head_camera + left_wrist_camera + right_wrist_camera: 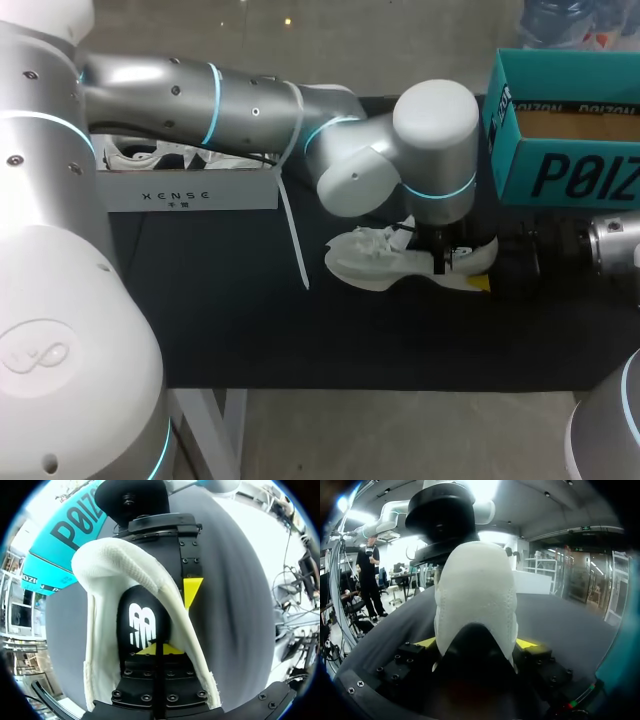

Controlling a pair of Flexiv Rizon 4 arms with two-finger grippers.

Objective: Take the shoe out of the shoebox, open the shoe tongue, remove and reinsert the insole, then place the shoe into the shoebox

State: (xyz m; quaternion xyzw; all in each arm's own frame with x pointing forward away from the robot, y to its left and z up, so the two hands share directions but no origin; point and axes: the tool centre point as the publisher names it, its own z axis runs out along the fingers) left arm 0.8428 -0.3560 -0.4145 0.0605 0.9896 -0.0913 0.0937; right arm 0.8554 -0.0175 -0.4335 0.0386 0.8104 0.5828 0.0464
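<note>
A white shoe [375, 258] lies on the black table mat, its heel toward my right arm. My right gripper [476, 642] has the heel [475, 595] between its fingers, both yellow tips pressed to its sides. My left gripper [157, 650] reaches down into the shoe's opening and is shut on the heel end of the black insole [142, 622] with the white logo. In the head view the left gripper [443, 262] stands over the heel and the right gripper [487, 268] comes in from the right. The teal shoebox [560, 150] stands open at the back right.
A white shoebox [190, 188] holding another white shoe [135, 153] stands at the back left, behind my left arm. A white strap [292, 225] hangs from the left arm over the mat. The mat's front edge [380, 385] is near.
</note>
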